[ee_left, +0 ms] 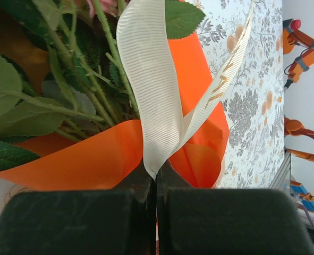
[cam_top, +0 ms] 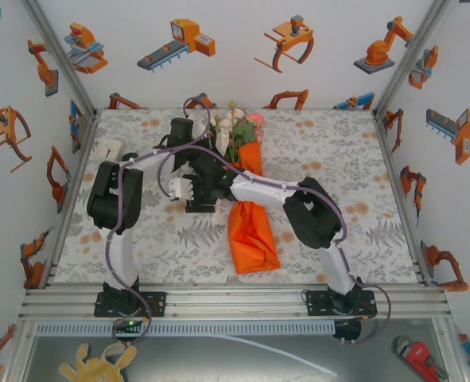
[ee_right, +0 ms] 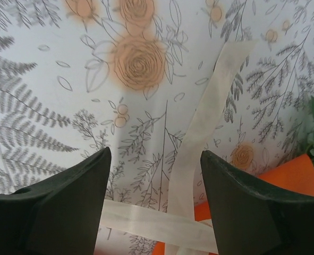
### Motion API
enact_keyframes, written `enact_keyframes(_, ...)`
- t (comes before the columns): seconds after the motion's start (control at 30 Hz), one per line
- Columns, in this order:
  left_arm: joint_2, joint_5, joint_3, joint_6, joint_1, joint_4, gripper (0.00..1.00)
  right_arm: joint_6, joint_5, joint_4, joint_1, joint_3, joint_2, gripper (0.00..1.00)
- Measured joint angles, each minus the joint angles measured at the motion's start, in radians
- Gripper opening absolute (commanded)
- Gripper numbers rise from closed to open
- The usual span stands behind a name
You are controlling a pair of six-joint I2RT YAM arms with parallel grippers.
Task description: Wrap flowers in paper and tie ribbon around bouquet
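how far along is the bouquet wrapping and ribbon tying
Done: the flowers sit wrapped in the paper. In hand: the left gripper is shut on the ribbon at the paper's open end; the right gripper hangs open over crossed strands on the tablecloth. To do: no finished knot shows, so tying remains.

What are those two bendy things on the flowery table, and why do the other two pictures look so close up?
They are two robot arms, the left arm and the right arm, bolted at the edge of a table with a flowery cloth. The wide picture comes from a camera above them. The other two come from small cameras on the wrists, looking past the black jaws. On the table lies a bouquet: flowers wrapped in orange paper. The left jaws are shut on a cream ribbon. The right jaws are open, with more ribbon showing between them.
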Motion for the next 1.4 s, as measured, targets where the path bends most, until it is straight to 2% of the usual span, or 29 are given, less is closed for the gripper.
enact_keyframes(0.23, 0.028, 0.031, 0.001, -0.011, 0.019, 0.004, 0.00, -0.012, -0.019, -0.084, -0.047, 0.104, 0.089, 0.62)
enact_keyframes(0.4, 0.032, 0.040, 0.001, -0.016, 0.021, 0.013, 0.00, -0.027, -0.030, -0.174, -0.064, 0.220, 0.152, 0.57)
enact_keyframes(0.5, 0.032, 0.040, 0.001, -0.016, 0.022, 0.016, 0.00, -0.031, -0.031, -0.222, -0.073, 0.270, 0.178, 0.61)
enact_keyframes(0.6, 0.031, 0.040, 0.001, -0.015, 0.022, 0.026, 0.00, -0.034, -0.034, -0.293, -0.080, 0.320, 0.200, 0.59)
enact_keyframes(0.67, 0.032, 0.040, 0.001, -0.015, 0.023, 0.028, 0.00, -0.038, -0.041, -0.356, -0.086, 0.374, 0.227, 0.55)
enact_keyframes(0.87, 0.031, 0.040, 0.001, -0.015, 0.025, 0.029, 0.00, -0.062, -0.060, -0.564, -0.100, 0.559, 0.324, 0.34)
enact_keyframes(1.07, 0.031, 0.039, 0.001, -0.015, 0.027, 0.032, 0.00, -0.075, -0.058, -0.636, -0.100, 0.579, 0.333, 0.17)
enact_keyframes(1.17, 0.031, 0.039, 0.001, -0.016, 0.027, 0.036, 0.00, -0.081, -0.056, -0.641, -0.096, 0.563, 0.323, 0.00)
enact_keyframes(1.4, 0.031, 0.036, 0.001, -0.023, 0.027, 0.053, 0.00, -0.101, -0.055, -0.587, -0.083, 0.431, 0.244, 0.00)
